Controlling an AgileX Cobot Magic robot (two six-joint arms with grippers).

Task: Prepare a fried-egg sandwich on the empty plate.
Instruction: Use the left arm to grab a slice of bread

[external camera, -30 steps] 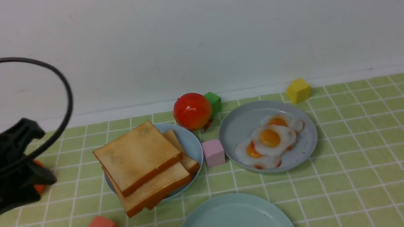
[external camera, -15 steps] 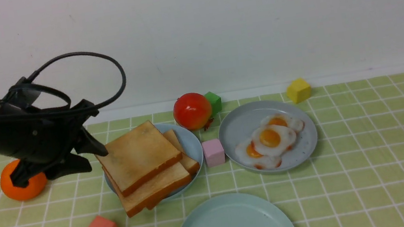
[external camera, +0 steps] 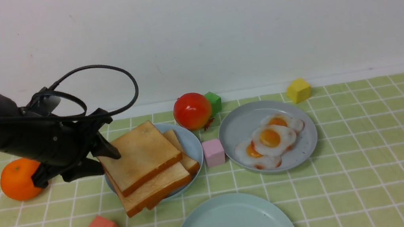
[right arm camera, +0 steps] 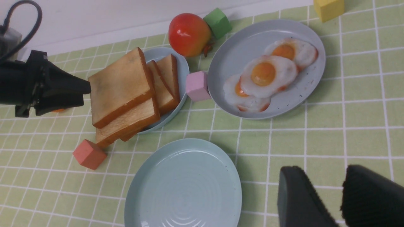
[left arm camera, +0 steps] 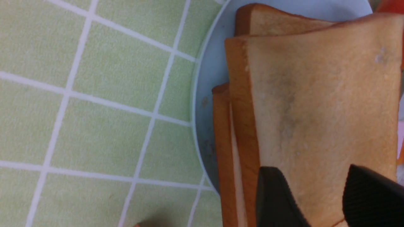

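Left gripper [external camera: 109,163] parted, empty, tips at toast stack's [external camera: 140,154] left edge. Right gripper [right arm camera: 322,179] parted, empty, well apart.

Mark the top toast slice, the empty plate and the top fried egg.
top toast slice [external camera: 138,155], front view, upper face
empty plate [external camera: 234,225], front view, bare centre
top fried egg [external camera: 269,138], front view, its yolk

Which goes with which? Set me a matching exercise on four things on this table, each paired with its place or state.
Things:
1. square golden-brown toast slices
2. glossy white fried eggs with orange yolks
3. small pink cube
4. round pale aqua-green plate

Places or states:
A. empty, nearest the camera
B. between the two filled plates
C. on the grey-blue plate
D. stacked on the light blue plate

Pairs: 1-D, 2-C, 3-B, 4-A.
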